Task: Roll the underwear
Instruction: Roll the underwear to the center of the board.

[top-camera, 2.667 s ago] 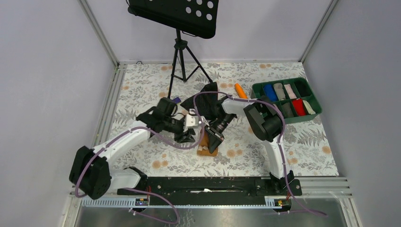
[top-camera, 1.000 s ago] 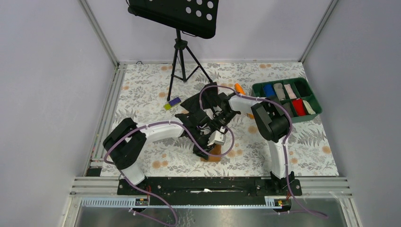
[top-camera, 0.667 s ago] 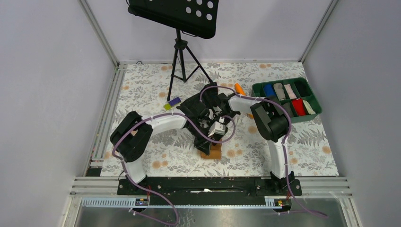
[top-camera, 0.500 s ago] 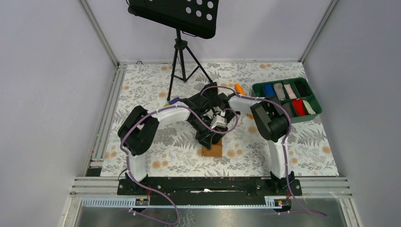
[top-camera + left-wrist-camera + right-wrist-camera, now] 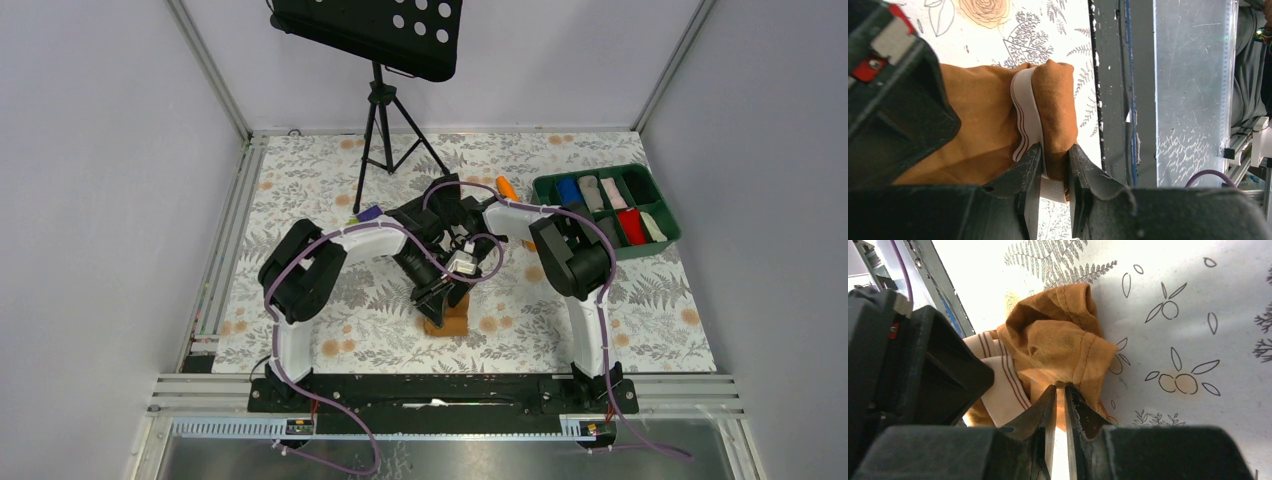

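Observation:
The underwear point(image 5: 448, 318) is a caramel-brown bundle on the floral cloth in front of both grippers. In the left wrist view its pale striped waistband point(image 5: 1026, 112) wraps round a rolled brown end point(image 5: 1057, 105), and my left gripper point(image 5: 1054, 150) is shut on that roll. In the right wrist view the brown fabric point(image 5: 1058, 340) is bunched and creased. My right gripper point(image 5: 1060, 388) is pinched shut on a thin fold of it. From above, the left gripper point(image 5: 437, 296) sits on the bundle's near edge, and the right gripper is crowded in behind it.
A green tray point(image 5: 546, 188) of rolled garments stands at the right. An orange cylinder point(image 5: 508, 189) and a black garment point(image 5: 432, 198) lie behind the arms. A tripod stand point(image 5: 378, 130) rises at the back. The table's metal front rail point(image 5: 1128, 75) runs close to the roll.
The left arm has swung in from the left, its elbow moving right, and its gripper has come onto the underwear. The right gripper has stayed on the fabric.

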You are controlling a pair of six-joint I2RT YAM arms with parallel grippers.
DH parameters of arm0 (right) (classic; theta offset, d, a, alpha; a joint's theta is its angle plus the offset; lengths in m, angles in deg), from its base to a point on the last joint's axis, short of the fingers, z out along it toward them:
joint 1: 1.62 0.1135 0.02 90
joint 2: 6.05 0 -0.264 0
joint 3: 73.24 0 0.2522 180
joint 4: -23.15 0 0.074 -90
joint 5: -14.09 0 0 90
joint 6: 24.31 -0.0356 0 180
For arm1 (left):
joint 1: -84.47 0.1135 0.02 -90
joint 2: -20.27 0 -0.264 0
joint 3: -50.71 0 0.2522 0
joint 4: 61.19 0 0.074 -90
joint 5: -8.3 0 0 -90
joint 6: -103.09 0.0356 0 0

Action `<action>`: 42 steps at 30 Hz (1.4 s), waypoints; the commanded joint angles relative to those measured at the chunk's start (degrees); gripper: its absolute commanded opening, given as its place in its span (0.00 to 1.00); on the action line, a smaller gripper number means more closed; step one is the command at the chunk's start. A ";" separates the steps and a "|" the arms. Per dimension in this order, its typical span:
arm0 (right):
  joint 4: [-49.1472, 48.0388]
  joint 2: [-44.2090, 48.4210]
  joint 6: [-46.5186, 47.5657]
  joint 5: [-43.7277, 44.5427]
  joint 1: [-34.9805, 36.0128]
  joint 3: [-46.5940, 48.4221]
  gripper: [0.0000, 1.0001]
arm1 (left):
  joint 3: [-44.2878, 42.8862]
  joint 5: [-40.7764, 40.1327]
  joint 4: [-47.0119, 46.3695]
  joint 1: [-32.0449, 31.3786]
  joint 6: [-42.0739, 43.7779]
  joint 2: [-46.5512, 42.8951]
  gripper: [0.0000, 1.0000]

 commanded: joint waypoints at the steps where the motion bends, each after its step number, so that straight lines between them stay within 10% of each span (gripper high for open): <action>1: -4.81 -0.95 1.43 6.56 0.10 -1.66 0.20 | 1.42 5.43 1.83 -0.15 -0.91 -4.96 0.00; 14: -5.27 -0.98 0.74 5.96 0.09 -1.18 0.20 | -1.21 5.60 7.24 -0.06 4.33 5.68 0.00; 42: 0.55 3.59 -2.10 7.00 -6.33 9.59 0.34 | 1.57 6.18 1.44 -0.09 -0.17 0.28 0.00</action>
